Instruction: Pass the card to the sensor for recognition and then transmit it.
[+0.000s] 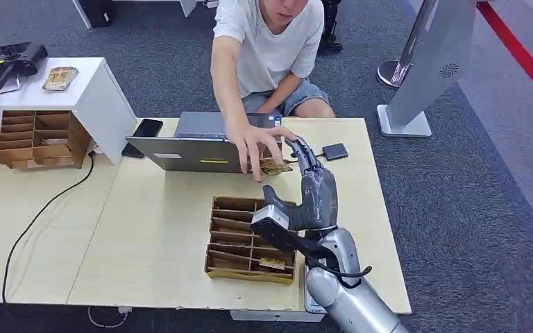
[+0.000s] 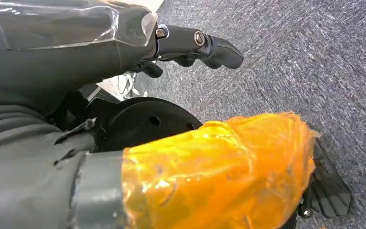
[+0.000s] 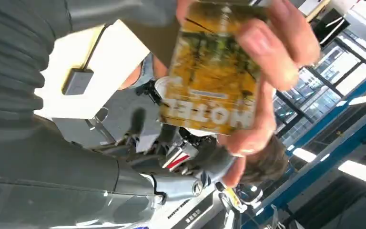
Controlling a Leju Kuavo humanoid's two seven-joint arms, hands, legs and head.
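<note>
A yellow card (image 1: 275, 166) printed with "HOTEL" (image 3: 212, 71) is pinched in the fingers of a person's hand (image 1: 255, 144) reaching over the table. My right hand (image 1: 312, 189) is raised just right of the card, fingers stretched up and apart from the thumb, with nothing gripped. In the right wrist view the person's fingers (image 3: 267, 52) wrap the card, and my dark fingers (image 3: 181, 185) lie away from it. The small dark sensor (image 1: 334, 151) lies on the table behind my hand. My left hand (image 2: 190, 45) hangs over the carpet, empty.
A cardboard slotted tray (image 1: 222, 239) with one card (image 1: 272, 263) sits under my right arm. A laptop (image 1: 194, 149) and a phone (image 1: 147, 128) lie by the person. A second tray (image 1: 38, 139) stands at the left, a grey kiosk (image 1: 430, 62) at the right.
</note>
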